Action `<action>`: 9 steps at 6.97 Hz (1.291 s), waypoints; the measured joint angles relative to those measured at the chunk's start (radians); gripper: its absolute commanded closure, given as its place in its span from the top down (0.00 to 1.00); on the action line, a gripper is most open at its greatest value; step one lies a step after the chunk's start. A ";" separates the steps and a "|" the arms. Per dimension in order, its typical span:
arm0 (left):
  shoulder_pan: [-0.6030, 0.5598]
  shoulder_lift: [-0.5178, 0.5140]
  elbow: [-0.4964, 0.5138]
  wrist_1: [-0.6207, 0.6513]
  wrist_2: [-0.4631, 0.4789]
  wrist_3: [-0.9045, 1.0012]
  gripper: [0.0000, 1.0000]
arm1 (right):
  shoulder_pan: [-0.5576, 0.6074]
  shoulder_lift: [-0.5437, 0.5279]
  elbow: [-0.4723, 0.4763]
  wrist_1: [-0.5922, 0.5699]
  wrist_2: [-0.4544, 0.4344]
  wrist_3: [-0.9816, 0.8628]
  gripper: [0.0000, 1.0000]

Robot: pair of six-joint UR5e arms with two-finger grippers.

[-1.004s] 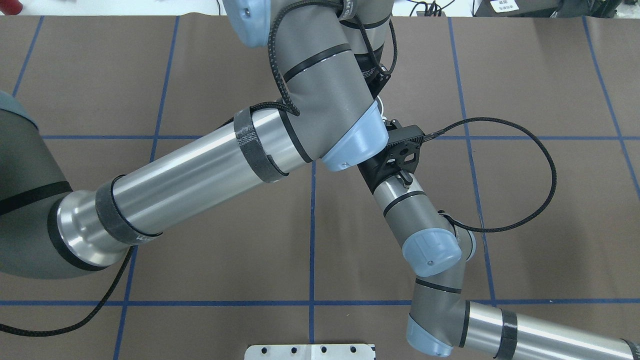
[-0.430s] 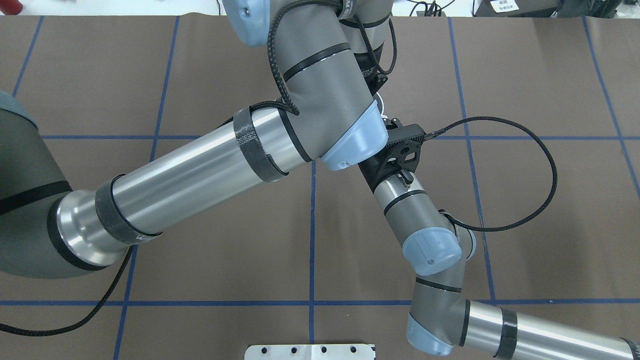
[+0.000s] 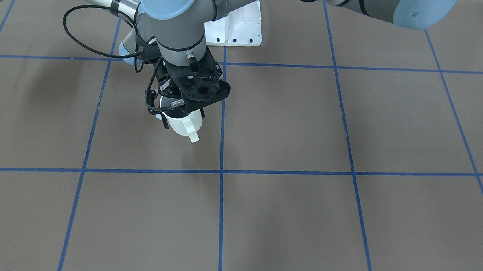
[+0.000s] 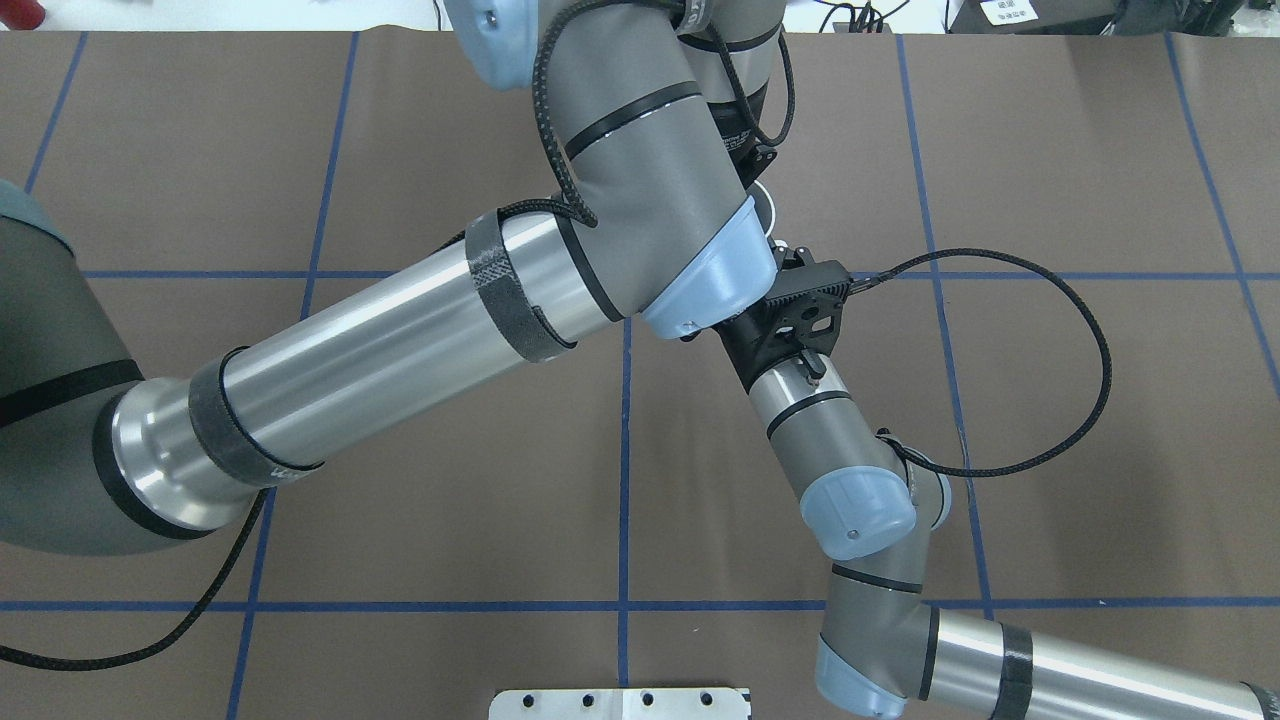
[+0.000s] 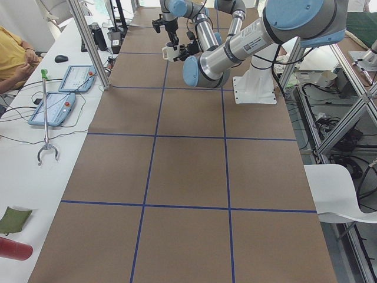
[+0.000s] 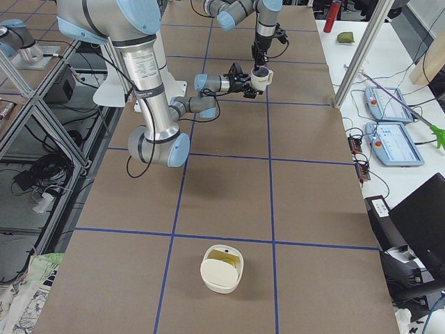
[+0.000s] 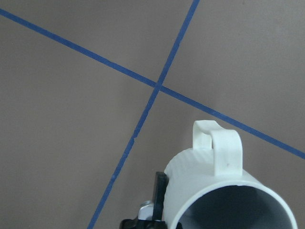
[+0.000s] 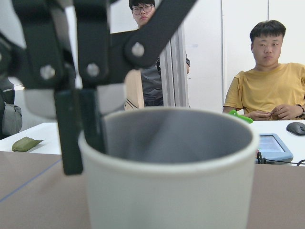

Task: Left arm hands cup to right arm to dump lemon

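Out in front of the white base plate, a little to the robot's right of it, the cup is held upright above the table, handle turned away from the plate. Its rim wall is pinched from above by the left gripper, one finger inside, one outside. The right gripper is set level at the cup's plate-facing side. Jaw spread there: fully open.
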 measured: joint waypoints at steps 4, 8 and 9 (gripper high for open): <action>-0.085 0.004 -0.093 -0.001 -0.056 0.009 0.00 | -0.017 -0.019 -0.033 0.029 -0.009 -0.002 0.96; -0.130 0.332 -0.467 0.001 -0.072 0.203 0.00 | 0.045 -0.104 -0.020 0.092 0.082 -0.004 0.94; -0.136 0.452 -0.558 -0.003 -0.069 0.286 0.00 | 0.086 -0.135 -0.016 0.095 0.138 -0.003 0.94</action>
